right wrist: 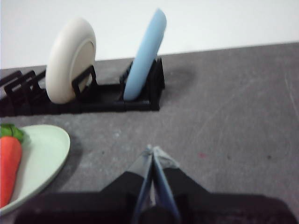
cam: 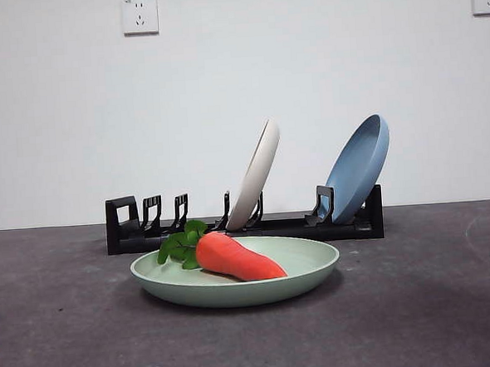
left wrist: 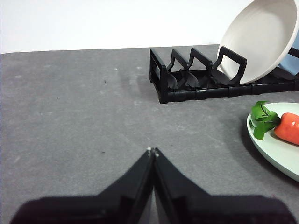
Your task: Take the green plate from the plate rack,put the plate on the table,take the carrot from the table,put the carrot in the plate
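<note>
The carrot [cam: 233, 257] lies lengthwise in the green plate [cam: 305, 273], leaves toward the closed left gripper [left wrist: 152, 150]; right gripper [right wrist: 153, 150] closed.

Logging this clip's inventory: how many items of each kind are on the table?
Plates: 3: green plate, cream plate, blue plate
Carrot: 1, lying in the green plate
Plate rack: 1
Total: 5

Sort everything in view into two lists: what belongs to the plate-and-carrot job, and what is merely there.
Belongs to the job:
green plate, flat on the table
carrot, lying in the green plate
plate rack

Merely there:
cream-white plate, leaning in the plate rack
blue plate, leaning in the plate rack
two wall sockets
</note>
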Robot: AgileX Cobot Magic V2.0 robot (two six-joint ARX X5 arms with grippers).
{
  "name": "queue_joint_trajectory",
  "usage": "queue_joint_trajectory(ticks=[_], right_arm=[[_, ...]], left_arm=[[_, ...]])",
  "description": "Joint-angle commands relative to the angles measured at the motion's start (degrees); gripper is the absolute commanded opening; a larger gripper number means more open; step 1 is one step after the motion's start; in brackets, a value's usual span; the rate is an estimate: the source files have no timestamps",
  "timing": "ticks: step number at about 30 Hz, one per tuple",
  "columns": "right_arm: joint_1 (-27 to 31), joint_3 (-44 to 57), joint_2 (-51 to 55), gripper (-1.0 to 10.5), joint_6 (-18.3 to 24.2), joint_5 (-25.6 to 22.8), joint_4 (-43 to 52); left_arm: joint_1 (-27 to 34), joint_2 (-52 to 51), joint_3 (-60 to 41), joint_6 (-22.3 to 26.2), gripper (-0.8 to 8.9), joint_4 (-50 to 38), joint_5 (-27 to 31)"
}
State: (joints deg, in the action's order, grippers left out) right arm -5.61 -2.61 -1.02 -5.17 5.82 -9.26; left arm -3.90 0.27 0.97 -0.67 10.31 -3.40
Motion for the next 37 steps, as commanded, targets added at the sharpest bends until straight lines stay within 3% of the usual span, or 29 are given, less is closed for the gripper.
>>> queue_joint_trajectory(ticks=[1, 37], right_arm=[[0.0, 1.0, 1.0, 0.0, -1.0, -0.2, -0.2], [-0.1, 2.2, 0.9, 0.0, -2.0, -0.2, -0.9]], left_arm=[[0.2, -0.2, -0.8, -0.4, -0.03, -0.3, 0.1], [0.2, -0.2, -0.8, -0.4, -0.03, -0.3, 0.2]])
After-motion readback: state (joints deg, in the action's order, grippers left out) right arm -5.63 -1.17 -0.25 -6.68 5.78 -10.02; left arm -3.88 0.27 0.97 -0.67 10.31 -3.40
